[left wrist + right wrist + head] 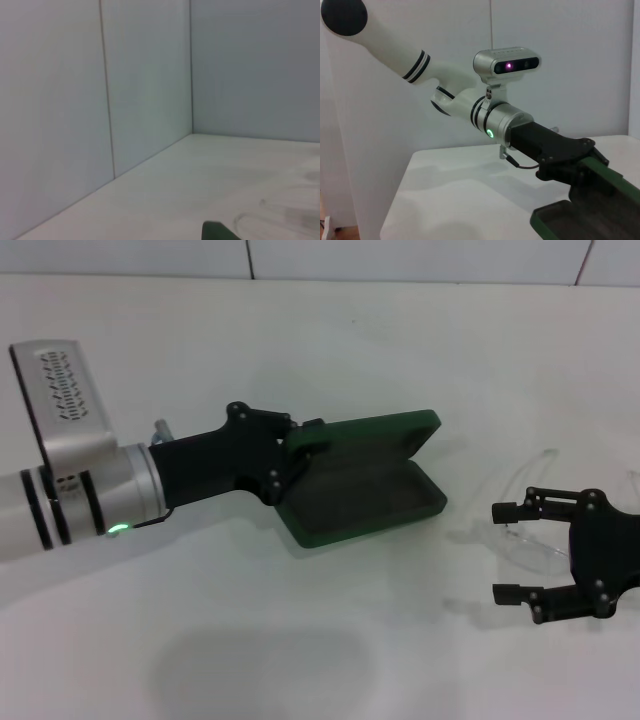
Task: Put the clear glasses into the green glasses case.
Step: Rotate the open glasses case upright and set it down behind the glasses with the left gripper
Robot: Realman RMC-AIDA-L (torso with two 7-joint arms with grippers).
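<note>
The green glasses case point(365, 490) is held open above mid-table with its lid point(385, 430) raised toward the back and its dark inside showing. My left gripper point(292, 455) is shut on the case's left end, by the lid edge. The right wrist view shows the same grip, with the left gripper point(572, 167) on the case point(570, 222). A sliver of the case point(218, 233) shows in the left wrist view. The clear glasses point(528, 540) lie on the table right of the case. My right gripper point(508, 551) is open, its fingertips in the air above the glasses.
The white table point(300, 640) runs back to a tiled wall point(400, 258). The left arm's silver camera housing point(62, 390) stands above its wrist at the left. A small gap of bare table shows between the case and the glasses.
</note>
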